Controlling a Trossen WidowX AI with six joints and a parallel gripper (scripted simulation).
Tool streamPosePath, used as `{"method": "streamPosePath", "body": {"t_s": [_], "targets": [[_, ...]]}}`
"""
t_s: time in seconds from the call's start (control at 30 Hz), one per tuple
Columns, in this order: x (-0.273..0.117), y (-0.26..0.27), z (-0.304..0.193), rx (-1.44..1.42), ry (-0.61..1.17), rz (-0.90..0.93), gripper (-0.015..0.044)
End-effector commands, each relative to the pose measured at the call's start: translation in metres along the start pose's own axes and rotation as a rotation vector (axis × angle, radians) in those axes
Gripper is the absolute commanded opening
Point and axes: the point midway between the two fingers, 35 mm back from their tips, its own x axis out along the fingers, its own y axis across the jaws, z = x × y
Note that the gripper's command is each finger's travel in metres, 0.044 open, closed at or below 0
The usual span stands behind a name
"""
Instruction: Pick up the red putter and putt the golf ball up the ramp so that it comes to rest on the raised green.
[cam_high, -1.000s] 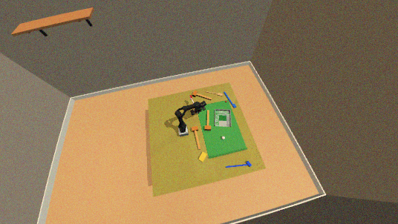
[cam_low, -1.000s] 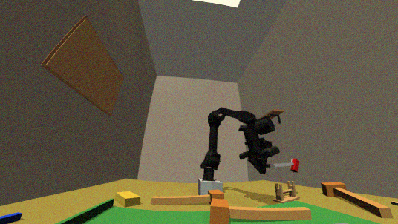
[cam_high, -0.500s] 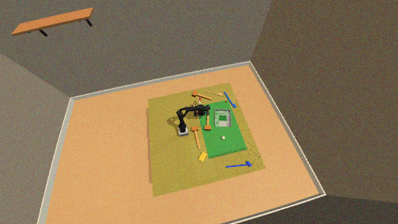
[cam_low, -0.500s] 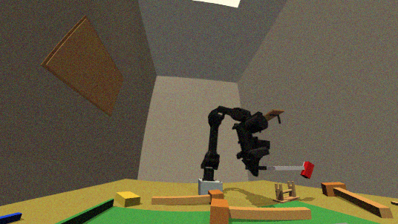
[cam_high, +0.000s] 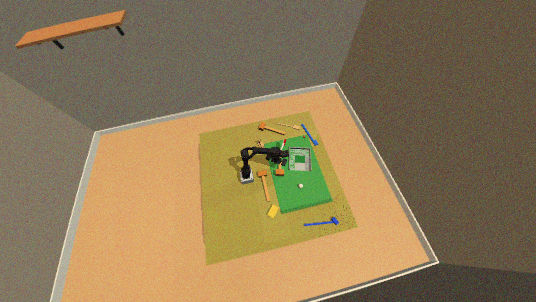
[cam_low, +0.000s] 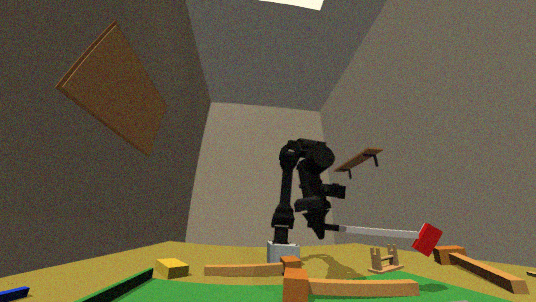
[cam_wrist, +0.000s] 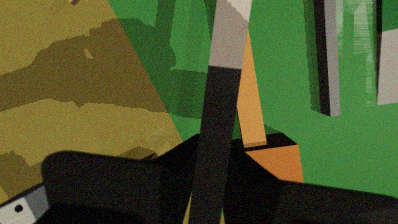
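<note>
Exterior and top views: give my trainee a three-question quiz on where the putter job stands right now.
1. True or false: the gripper is shut on the red putter.
2. The putter's red head is: A) resting on the mat, B) held in the air, C) touching the ball.
3. What surface does the golf ball lie on?

Key: 1 true. 2 B. 3 the low green turf, not the raised green.
</note>
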Motion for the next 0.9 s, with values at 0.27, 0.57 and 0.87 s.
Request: {"method": "streamPosePath", "body": {"t_s": [0.27, 0.57, 0.87], "targets": [[-0.019, -0.049, -0.055, 0.377, 0.026, -0.06, 0.0], [-0.03, -0.073, -0.104, 0.649, 0.048, -0.092, 0.0], [-0.042, -0.088, -0.156, 0.922, 0.068, -0.122, 0.0]]}}
